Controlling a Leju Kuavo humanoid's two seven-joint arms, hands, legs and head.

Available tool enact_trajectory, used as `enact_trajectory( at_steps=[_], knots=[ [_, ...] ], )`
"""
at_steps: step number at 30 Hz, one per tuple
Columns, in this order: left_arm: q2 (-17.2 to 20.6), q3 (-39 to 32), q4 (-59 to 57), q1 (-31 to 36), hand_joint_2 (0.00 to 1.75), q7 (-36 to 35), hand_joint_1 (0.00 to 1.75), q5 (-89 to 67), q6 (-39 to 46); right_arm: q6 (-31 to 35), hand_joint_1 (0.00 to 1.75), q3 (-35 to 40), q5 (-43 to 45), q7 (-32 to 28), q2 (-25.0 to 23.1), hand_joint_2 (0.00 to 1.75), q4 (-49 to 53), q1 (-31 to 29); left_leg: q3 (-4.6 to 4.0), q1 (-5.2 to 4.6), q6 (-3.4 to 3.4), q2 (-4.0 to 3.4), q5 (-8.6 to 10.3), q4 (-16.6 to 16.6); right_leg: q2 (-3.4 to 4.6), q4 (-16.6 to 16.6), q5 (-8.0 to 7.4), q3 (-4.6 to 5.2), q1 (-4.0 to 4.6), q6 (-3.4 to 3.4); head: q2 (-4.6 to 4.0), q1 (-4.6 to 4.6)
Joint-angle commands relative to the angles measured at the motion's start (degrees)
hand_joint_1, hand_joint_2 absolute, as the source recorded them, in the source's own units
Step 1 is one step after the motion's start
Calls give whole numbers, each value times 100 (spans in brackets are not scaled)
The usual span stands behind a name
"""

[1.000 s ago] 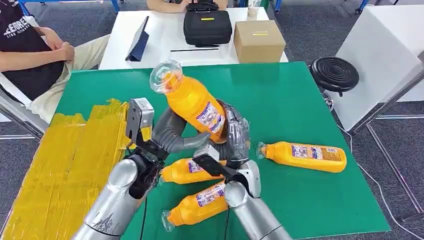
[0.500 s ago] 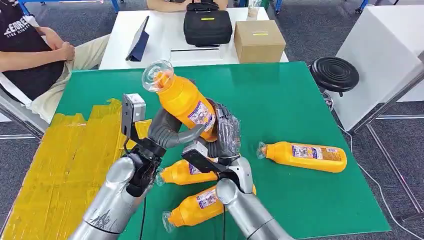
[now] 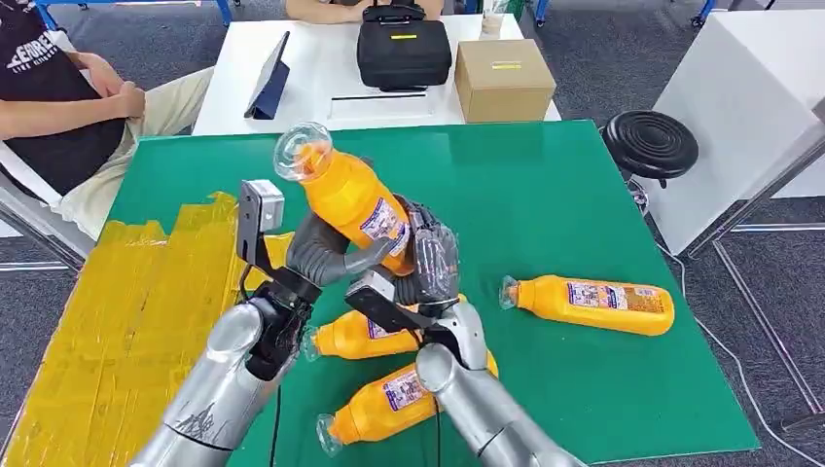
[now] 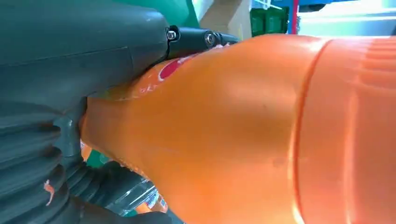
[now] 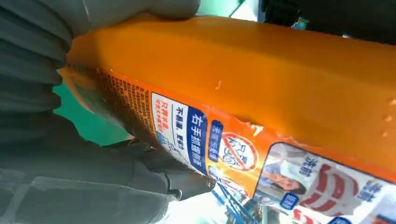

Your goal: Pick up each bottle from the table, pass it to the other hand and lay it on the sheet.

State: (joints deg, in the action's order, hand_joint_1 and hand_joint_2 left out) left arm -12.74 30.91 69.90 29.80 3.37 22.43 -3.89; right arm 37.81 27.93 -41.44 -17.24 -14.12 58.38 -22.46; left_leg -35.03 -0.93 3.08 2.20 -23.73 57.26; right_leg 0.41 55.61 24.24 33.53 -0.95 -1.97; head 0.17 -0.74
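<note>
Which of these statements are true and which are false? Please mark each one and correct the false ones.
1. Both hands touch the raised bottle. True: the left hand and the right hand grip it together.
2. The raised bottle lies flat on the yellow sheet. False: it is held tilted above the green table.
3. Three other bottles lie on the table. True.
4. The cardboard box stands on the green table. False: it stands on the white table behind.
</note>
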Motion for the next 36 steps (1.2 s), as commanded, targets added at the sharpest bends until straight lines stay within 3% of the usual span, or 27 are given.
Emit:
enact_trajectory(
  at_steps=[1, 5, 17, 18, 19, 36],
  knots=[
    [-61, 414, -439, 468, 175, 36, 0, 95, -60, -724, 175, 1047, 5, -31, 78, 175, -453, 73, 16, 10, -17, -5, -9, 2, -9, -7, 8, -23, 11, 8, 0, 0],
    [-49, 327, -433, 465, 175, 110, 0, 73, -43, -1379, 175, 1210, 274, -28, 209, 175, -238, 197, 24, 12, -22, -6, -14, 3, -12, -8, 13, -34, 14, 10, 0, -2],
    [17, 152, -322, 271, 175, 268, 0, 24, 93, -1632, 175, 1527, 306, -26, 293, 175, -200, 208, 21, 14, -23, -8, -15, 5, -12, -8, 13, -29, 15, 11, 0, -2],
    [7, 118, -273, 252, 175, 311, 79, 16, 124, -1620, 175, 1520, 323, -17, 283, 175, -216, 179, 13, 10, -17, -6, -9, 2, -9, -7, 8, -19, 11, 8, 0, -2],
    [11, 121, -250, 252, 175, 320, 175, -1, 130, -1616, 175, 1515, 331, -16, 281, 175, -220, 165, 24, 14, -24, -12, -17, 6, -9, -7, 14, -31, 16, 12, 0, 0],
    [25, 142, -137, 195, 175, 326, 175, -67, 142, -1507, 175, 1451, 422, -34, 302, 175, -186, 127, 19, 13, -23, -5, -15, 8, -16, -5, 15, -29, 15, 11, 0, -2]
  ],
)
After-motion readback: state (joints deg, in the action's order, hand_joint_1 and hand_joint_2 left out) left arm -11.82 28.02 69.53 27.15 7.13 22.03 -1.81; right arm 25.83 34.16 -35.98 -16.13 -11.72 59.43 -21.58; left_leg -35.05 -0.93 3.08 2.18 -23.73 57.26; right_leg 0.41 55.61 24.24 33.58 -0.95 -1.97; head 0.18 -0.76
